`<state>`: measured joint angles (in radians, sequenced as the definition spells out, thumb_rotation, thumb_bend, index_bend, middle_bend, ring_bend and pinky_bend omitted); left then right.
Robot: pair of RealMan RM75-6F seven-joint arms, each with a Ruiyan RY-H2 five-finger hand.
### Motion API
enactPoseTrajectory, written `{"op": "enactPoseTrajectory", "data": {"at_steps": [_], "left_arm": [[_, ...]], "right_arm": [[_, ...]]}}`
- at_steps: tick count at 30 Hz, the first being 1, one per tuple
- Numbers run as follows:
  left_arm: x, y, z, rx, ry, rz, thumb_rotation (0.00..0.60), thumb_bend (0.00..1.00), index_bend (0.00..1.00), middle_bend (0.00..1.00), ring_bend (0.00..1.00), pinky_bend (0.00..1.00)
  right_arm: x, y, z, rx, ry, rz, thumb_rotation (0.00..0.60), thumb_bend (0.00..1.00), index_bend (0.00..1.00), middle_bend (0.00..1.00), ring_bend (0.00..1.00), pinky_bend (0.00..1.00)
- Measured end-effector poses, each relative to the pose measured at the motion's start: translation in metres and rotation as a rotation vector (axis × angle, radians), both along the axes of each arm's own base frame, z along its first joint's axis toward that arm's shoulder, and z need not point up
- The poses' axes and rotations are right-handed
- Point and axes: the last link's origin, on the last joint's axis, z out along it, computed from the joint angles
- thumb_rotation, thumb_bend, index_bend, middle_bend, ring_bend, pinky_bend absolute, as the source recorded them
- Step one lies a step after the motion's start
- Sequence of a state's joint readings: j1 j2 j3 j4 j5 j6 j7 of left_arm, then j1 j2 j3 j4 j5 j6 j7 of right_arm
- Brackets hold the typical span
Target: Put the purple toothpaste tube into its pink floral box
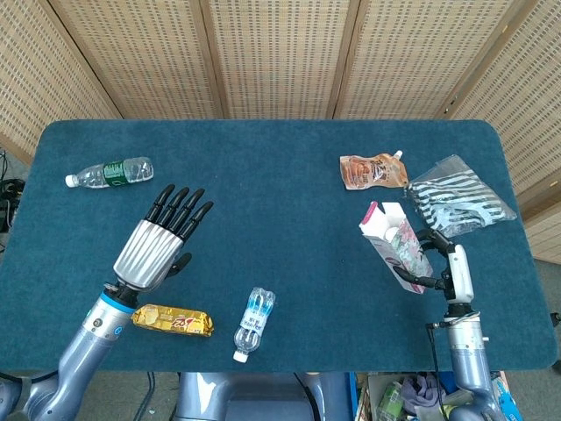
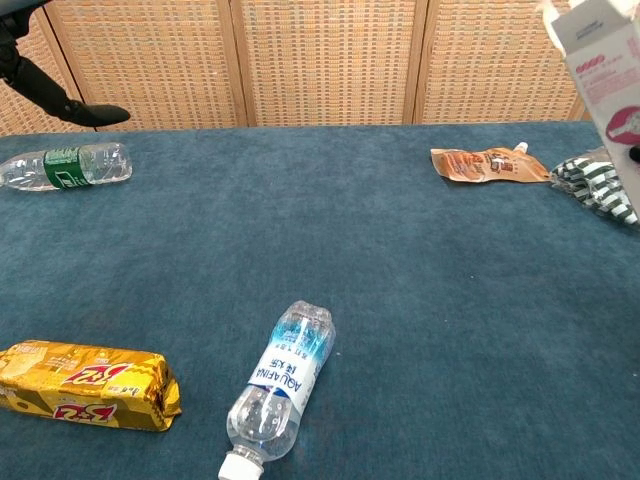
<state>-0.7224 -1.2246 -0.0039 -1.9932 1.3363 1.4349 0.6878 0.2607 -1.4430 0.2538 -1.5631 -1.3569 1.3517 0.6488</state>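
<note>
My right hand (image 1: 443,263) grips the pink floral box (image 1: 396,237) by its lower end and holds it tilted above the right side of the table. The box's top flap stands open at its upper end. In the chest view the box (image 2: 608,70) fills the top right corner. No purple toothpaste tube shows in either view, and I cannot see inside the box. My left hand (image 1: 165,239) hovers over the left side of the table with its fingers spread and nothing in it. Only its dark fingers (image 2: 60,95) show in the chest view.
A green-label water bottle (image 1: 110,173) lies at the far left. A gold snack pack (image 1: 173,320) and a blue-label bottle (image 1: 252,323) lie near the front edge. An orange spout pouch (image 1: 374,171) and a striped plastic bag (image 1: 458,197) lie at the back right.
</note>
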Motion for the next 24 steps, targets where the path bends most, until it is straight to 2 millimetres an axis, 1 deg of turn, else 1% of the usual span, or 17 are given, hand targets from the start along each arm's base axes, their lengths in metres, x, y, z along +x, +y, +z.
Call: {"op": "enactPoseTrajectory", "data": {"at_steps": [5, 10, 13, 15, 18, 19, 20, 24], "left_arm": [[-0.013, -0.001, -0.003, -0.02, 0.019, 0.042, 0.6, 0.26, 0.0, 0.0, 0.0, 0.0], [-0.028, -0.007, -0.004, -0.03, -0.011, 0.082, 0.6, 0.26, 0.0, 0.0, 0.0, 0.0], [-0.041, -0.013, -0.005, -0.035, -0.037, 0.108, 0.6, 0.26, 0.0, 0.0, 0.0, 0.0], [-0.052, -0.018, -0.006, -0.034, -0.046, 0.123, 0.6, 0.26, 0.0, 0.0, 0.0, 0.0], [-0.066, -0.024, -0.008, -0.032, -0.051, 0.14, 0.6, 0.26, 0.0, 0.0, 0.0, 0.0], [-0.069, -0.025, -0.009, -0.032, -0.054, 0.146, 0.6, 0.26, 0.0, 0.0, 0.0, 0.0], [-0.073, -0.027, -0.009, -0.033, -0.058, 0.154, 0.6, 0.26, 0.0, 0.0, 0.0, 0.0], [-0.086, -0.031, -0.011, -0.034, -0.07, 0.177, 0.6, 0.26, 0.0, 0.0, 0.0, 0.0]], "right_arm": [[-0.016, 0.004, 0.0, 0.011, 0.3, -0.038, 0.6, 0.01, 0.62, 0.57, 0.39, 0.47], [-0.034, 0.011, 0.0, 0.044, 0.589, -0.086, 0.6, 0.01, 0.62, 0.56, 0.39, 0.47], [-0.046, 0.018, -0.003, 0.091, 0.718, -0.123, 0.6, 0.01, 0.62, 0.56, 0.39, 0.47], [-0.055, 0.022, -0.007, 0.131, 0.773, -0.147, 0.6, 0.01, 0.62, 0.55, 0.39, 0.47], [-0.069, 0.03, -0.012, 0.184, 0.838, -0.18, 0.6, 0.01, 0.62, 0.51, 0.38, 0.46], [-0.073, 0.032, -0.014, 0.198, 0.852, -0.188, 0.6, 0.01, 0.62, 0.5, 0.37, 0.45], [-0.075, 0.033, -0.016, 0.208, 0.858, -0.193, 0.6, 0.01, 0.6, 0.46, 0.34, 0.42], [-0.08, 0.038, -0.023, 0.259, 0.854, -0.2, 0.6, 0.01, 0.44, 0.28, 0.14, 0.26]]}}
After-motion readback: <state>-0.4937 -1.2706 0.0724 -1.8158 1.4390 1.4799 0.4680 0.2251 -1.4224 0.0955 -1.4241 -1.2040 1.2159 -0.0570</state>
